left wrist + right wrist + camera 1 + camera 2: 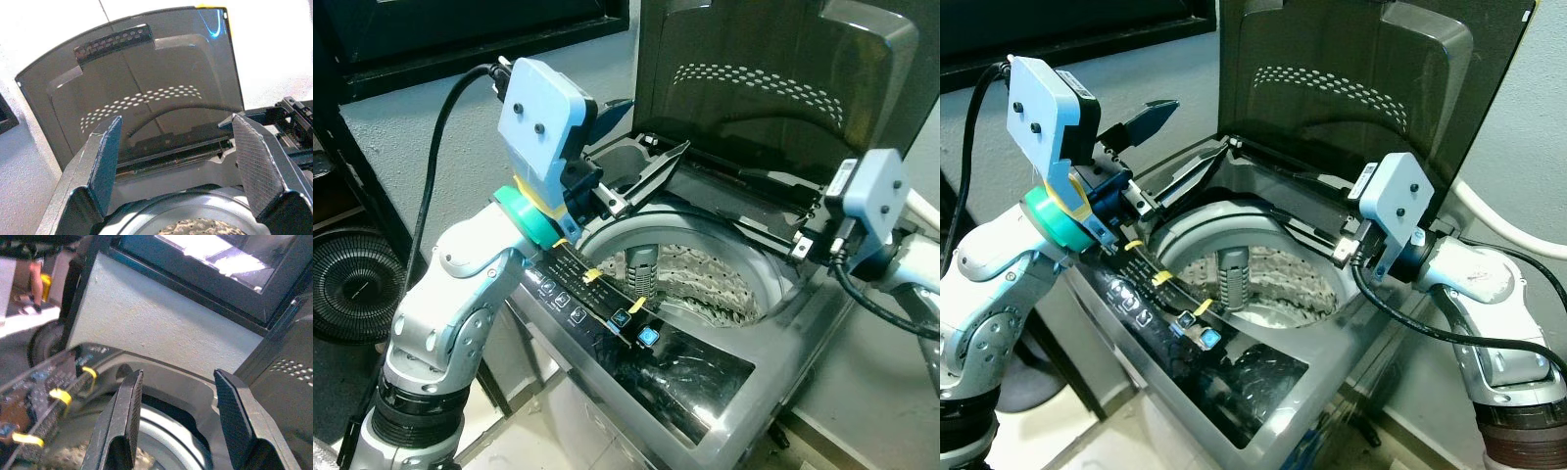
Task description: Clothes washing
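Your left claw (176,161) and right claw (178,421) both stand apart, empty, above the open washing machine (1332,323); no clothes are seen in its drum.

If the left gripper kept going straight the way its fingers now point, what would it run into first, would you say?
Most likely the raised lid of the washing machine: the left gripper, open above the drum, frames it squarely between its fingers. Depth is hard to judge.

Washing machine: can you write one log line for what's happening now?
washing machine lid: up | drum: no clothes seen inside | left end effector: open, over rim | right end effector: open, over rim
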`<state>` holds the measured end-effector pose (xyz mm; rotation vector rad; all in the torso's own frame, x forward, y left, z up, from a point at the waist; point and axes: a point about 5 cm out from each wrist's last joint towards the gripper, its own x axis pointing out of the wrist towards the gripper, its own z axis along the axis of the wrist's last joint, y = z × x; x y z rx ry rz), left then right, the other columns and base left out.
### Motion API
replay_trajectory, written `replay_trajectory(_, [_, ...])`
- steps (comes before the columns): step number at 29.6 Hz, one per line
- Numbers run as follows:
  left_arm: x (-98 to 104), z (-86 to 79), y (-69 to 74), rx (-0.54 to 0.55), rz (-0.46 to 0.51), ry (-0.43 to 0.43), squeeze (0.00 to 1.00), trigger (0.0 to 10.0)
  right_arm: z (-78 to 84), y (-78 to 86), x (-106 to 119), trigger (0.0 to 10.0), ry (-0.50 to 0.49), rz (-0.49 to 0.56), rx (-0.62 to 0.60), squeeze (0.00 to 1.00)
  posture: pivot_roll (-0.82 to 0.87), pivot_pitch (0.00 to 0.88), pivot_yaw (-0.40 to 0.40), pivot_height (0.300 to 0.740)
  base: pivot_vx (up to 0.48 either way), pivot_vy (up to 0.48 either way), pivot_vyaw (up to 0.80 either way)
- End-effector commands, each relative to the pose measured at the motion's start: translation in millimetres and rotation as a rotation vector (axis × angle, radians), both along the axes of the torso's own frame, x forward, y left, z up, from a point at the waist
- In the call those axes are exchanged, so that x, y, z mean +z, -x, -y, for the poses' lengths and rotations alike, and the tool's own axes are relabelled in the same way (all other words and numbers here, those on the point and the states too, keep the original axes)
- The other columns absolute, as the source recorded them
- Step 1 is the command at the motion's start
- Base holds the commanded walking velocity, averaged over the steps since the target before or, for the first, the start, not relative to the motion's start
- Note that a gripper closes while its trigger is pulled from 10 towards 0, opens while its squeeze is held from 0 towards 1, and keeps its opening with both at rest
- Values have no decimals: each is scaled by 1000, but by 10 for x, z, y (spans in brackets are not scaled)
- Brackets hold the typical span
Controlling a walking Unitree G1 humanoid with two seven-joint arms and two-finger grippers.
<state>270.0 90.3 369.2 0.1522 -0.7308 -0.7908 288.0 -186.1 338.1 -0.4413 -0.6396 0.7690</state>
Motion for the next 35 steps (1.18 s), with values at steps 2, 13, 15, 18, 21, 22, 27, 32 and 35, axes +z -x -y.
replay_trajectory(2, [-23,-14,-1,-4,-9,-6,0,10000,58,-1,-4,10000,-112,-16,12,47,-24,96,118,740,0,0,0])
replay_trajectory(13, [-139,-16,-147,-10,-103,7,0,10000,-46,-158,-330,10000,-283,-88,-140,0,-20,97,148,740,0,0,0])
replay_trajectory(15, [-188,-41,-181,1,-142,25,0,10000,-49,-339,-365,10000,-418,-85,-332,0,-19,96,148,740,0,0,0])
replay_trajectory(18, [-226,-64,-202,26,-157,27,0,10000,-21,-445,-394,10000,-538,-102,-471,0,-18,92,143,740,0,0,0])
replay_trajectory(21, [-293,-95,-240,66,-177,38,0,10000,8,-521,-426,10000,-637,-112,-610,0,-14,86,131,740,0,0,0])
replay_trajectory(22, [-293,-95,-240,66,-177,38,0,10000,8,-521,-426,10000,-637,-112,-610,0,-14,86,131,740,0,0,0])
replay_trajectory(27, [-407,-200,-345,173,-235,101,0,10000,-171,-568,-443,10000,-648,-113,-590,0,-15,78,120,740,0,0,0])
replay_trajectory(32, [-456,-282,-404,245,-255,124,0,10000,-324,-603,-490,10000,-708,-158,-542,0,-10,69,105,740,0,0,0])
replay_trajectory(35, [-480,-386,-453,315,-263,136,0,10000,-463,-641,-538,10000,-777,-214,-504,0,-5,58,97,740,0,0,0])
